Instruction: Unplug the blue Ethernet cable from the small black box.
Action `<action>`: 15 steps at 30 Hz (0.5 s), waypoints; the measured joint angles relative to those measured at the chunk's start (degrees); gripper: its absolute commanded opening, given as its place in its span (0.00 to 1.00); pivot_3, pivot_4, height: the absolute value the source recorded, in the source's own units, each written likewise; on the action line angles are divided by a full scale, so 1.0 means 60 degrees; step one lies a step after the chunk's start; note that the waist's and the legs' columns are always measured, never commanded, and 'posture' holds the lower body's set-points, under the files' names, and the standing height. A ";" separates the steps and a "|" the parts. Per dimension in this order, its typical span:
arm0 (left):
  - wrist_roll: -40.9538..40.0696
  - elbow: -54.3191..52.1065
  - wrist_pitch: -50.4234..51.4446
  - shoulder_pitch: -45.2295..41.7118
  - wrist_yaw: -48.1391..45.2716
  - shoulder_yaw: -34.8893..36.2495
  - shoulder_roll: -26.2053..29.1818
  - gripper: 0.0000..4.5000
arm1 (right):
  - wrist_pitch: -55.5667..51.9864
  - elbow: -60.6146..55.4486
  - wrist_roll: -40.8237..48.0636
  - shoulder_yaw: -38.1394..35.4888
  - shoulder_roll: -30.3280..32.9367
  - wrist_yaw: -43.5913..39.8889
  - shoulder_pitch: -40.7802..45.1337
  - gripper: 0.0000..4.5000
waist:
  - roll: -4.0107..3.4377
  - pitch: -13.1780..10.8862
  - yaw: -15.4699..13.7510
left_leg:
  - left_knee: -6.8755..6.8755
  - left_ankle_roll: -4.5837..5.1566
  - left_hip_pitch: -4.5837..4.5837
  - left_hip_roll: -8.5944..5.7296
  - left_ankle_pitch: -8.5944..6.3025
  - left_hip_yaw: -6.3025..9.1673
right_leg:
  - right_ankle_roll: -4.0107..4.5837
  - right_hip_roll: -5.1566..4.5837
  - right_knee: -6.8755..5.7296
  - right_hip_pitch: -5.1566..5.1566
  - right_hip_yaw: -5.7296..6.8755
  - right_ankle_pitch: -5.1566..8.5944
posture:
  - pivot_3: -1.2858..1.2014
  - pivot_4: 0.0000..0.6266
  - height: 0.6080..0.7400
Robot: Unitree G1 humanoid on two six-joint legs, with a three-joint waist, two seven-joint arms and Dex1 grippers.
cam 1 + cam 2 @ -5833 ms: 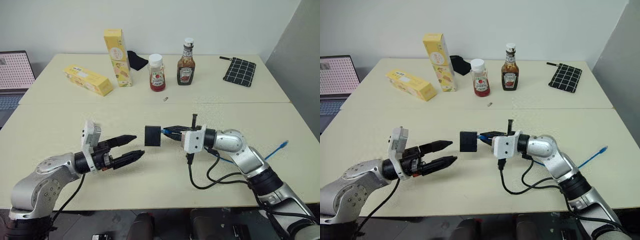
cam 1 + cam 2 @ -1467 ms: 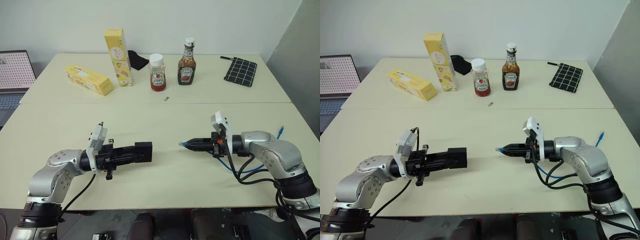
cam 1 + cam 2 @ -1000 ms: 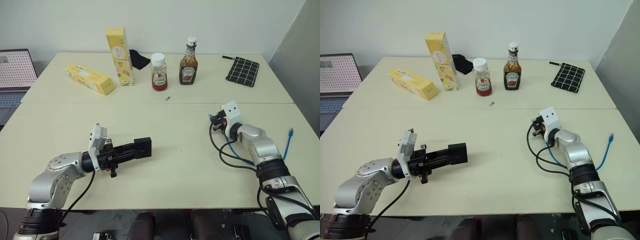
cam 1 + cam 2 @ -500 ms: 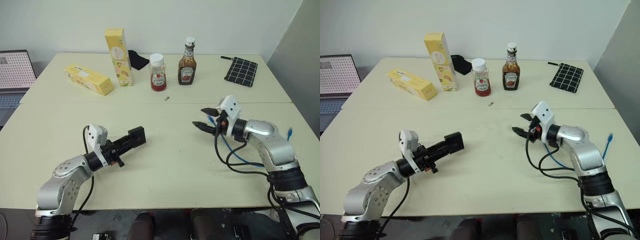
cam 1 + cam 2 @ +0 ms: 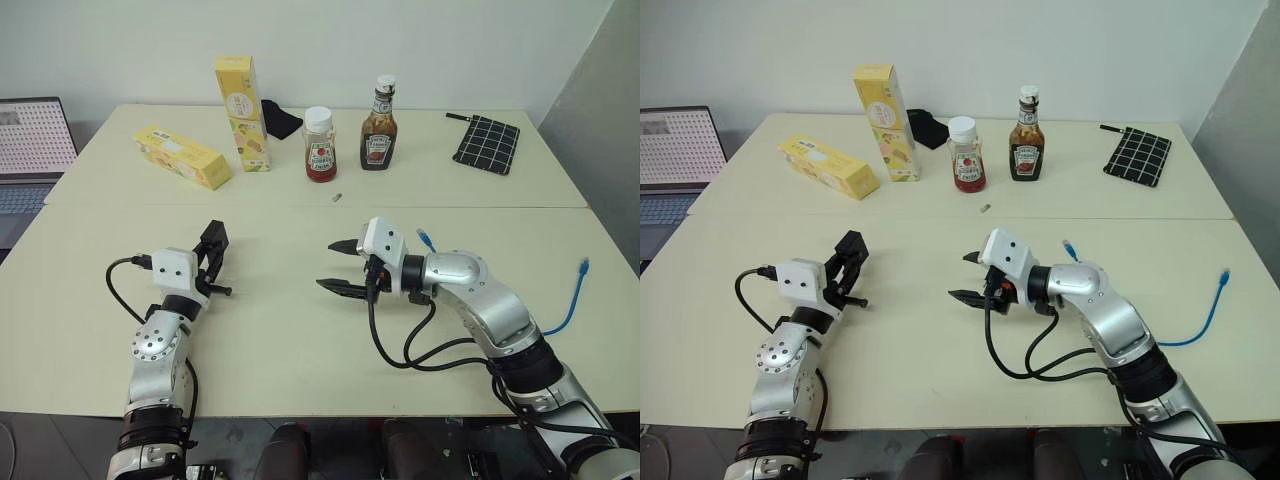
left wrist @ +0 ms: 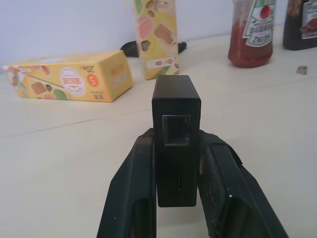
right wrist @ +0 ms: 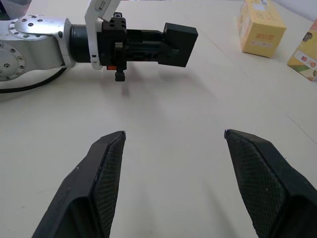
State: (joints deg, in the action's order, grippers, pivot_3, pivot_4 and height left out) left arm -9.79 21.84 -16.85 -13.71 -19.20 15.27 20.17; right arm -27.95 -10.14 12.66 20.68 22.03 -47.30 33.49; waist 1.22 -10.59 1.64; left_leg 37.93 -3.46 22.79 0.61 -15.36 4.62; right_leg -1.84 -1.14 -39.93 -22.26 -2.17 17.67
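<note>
The right end effector (image 5: 341,266) has swung inward, fingers wide and empty; the left end effector (image 5: 213,252) stays clamped on the small black box (image 6: 176,126), the blue cable (image 5: 570,300) lying on the desk (image 5: 300,340).

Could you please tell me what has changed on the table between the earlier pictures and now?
The blue Ethernet cable has come out of the small black box. The left gripper took the box and keeps it clamped, carrying it off to the left. The right gripper let the cable go and now stands open. The bottles and yellow cartons stayed put.
</note>
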 measured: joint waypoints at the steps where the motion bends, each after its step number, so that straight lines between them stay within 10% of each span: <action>1: 0.0005 0.0167 -0.0097 -0.0029 0.0040 0.0012 -0.0027 0.17 | 0.0004 0.0040 -0.0024 0.0022 -0.0003 -0.0029 0.0003 0.75 | 0.0000 0.0000 0.0002 | 0.0000 0.0000 -0.0001 0.0000 0.0000 -0.0001 | 0.0000 0.0001 -0.0002 0.0000 0.0000 0.0000 | 0.52 0.24 1.00; 12: -0.0458 0.0208 -0.0108 0.0389 -0.0246 0.0062 -0.0233 0.71 | 0.0006 0.0060 -0.0050 0.0138 -0.0076 -0.0248 0.0231 0.75 | 0.0000 0.0001 0.0027 | -0.0001 0.0000 -0.0004 0.0005 0.0000 -0.0003 | 0.0000 0.0002 -0.0003 0.0000 -0.0004 0.0000 | 0.52 0.24 1.00; 15: -0.0469 -0.0607 0.0374 0.0970 -0.0188 0.0060 -0.0214 0.73 | 0.0001 0.0059 -0.0049 0.0146 -0.0072 -0.0265 0.0221 0.75 | 0.0000 0.0001 0.0059 | -0.0004 0.0000 -0.0009 0.0013 -0.0001 -0.0007 | 0.0000 -0.0001 -0.0002 0.0000 -0.0012 0.0000 | 0.52 0.24 1.00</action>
State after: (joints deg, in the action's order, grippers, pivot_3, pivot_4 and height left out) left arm -12.61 18.19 -14.61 -7.88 -20.33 15.63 18.89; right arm -27.94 -9.79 12.37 21.56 21.60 -48.89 34.82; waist 1.22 -10.58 1.99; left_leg 37.90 -3.46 22.73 0.69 -15.36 4.58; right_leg -1.84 -1.14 -39.94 -22.26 -2.24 17.67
